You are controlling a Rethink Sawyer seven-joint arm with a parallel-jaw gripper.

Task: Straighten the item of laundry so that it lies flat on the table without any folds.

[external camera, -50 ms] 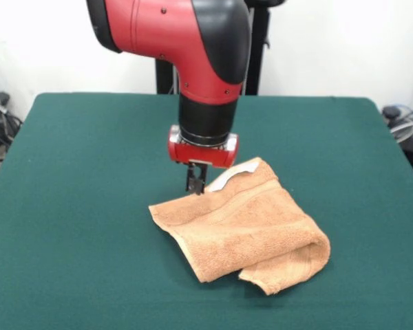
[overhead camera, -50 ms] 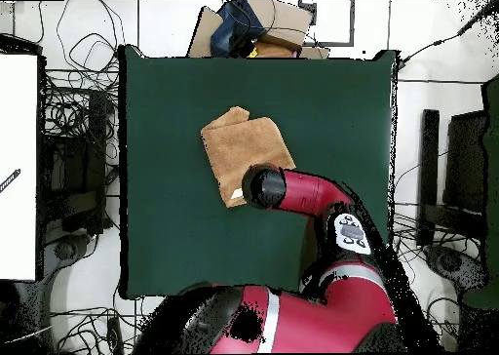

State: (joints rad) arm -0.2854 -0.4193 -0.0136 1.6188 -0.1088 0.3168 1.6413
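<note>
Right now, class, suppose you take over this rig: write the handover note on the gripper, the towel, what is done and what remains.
Gripper: down at the towel's far edge, by the white tag; shut.
Towel: near the middle of the green table, folded over itself, one end rolled into a thick fold.
Done: nothing flat yet.
Left: open the fold and spread the towel flat, no creases.

Towel (external camera, -50 ms: 244, 230) — tan terry cloth, looped and rough, showing a smoother woven band. Desk (external camera, -50 ms: 89, 206) top is presenting as matt dark green felt-like cloth. Arm (external camera, -50 ms: 193, 34) shell — glossy red and black plastic, catching highlights.
</note>
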